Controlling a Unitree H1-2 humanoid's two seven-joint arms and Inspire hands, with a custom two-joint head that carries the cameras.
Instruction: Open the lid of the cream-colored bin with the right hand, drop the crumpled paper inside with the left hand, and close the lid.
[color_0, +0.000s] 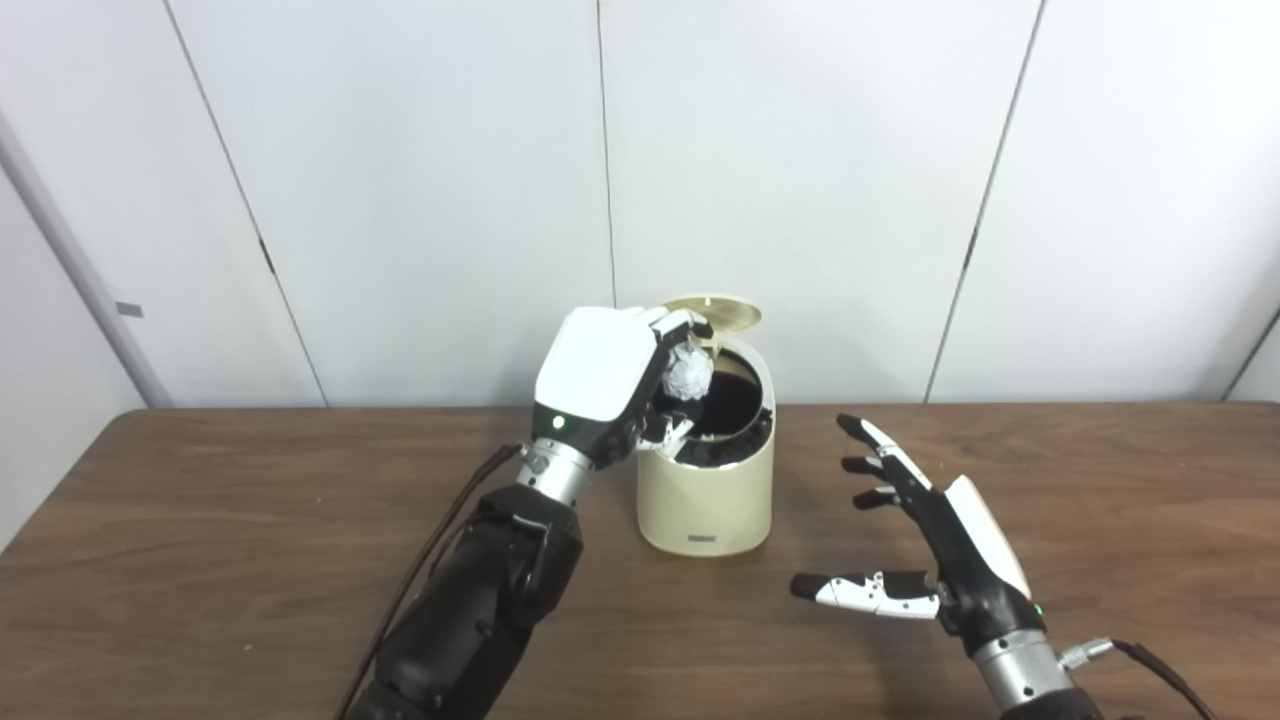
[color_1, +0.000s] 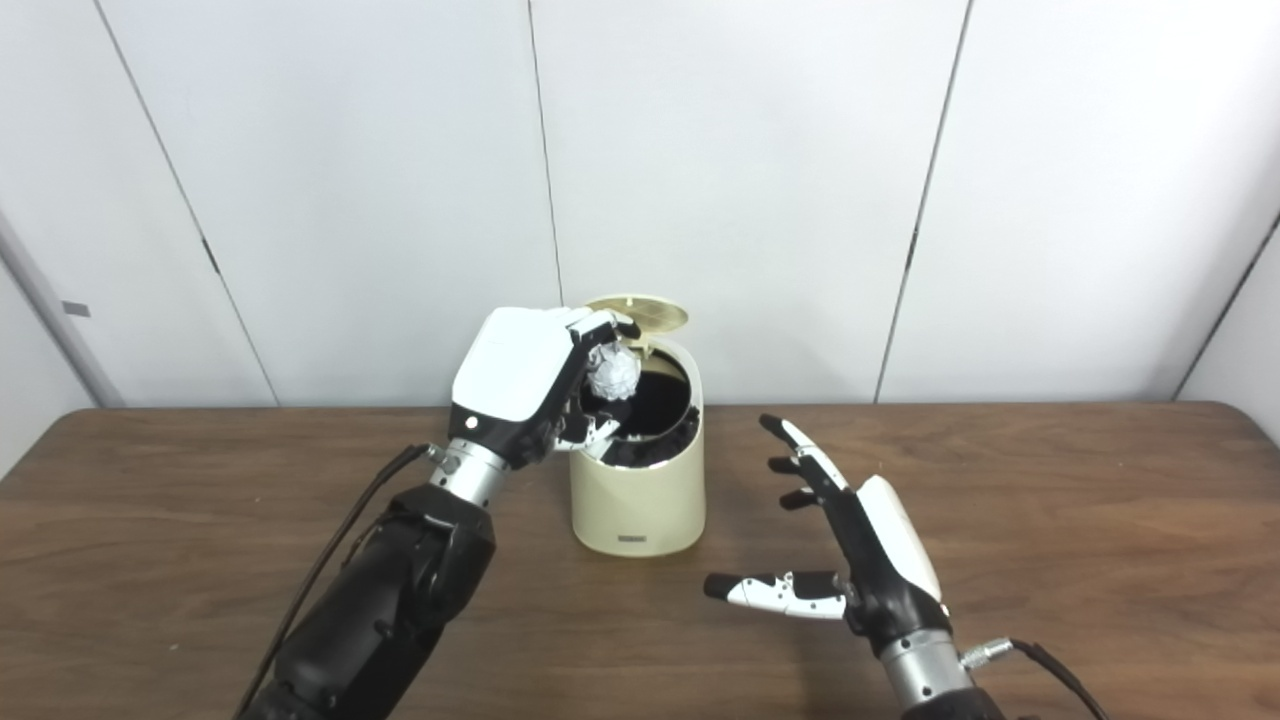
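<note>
Left eye view: at frame centre the cream-colored bin stands with its lid up; the left hand grips the crumpled paper over the opening

Right eye view: lower right, the right hand hovers above the table, fingers spread wide, holding nothing

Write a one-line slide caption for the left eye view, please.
Left robot hand holds crumpled paper over the open bin; right robot hand waits open beside it.
</note>
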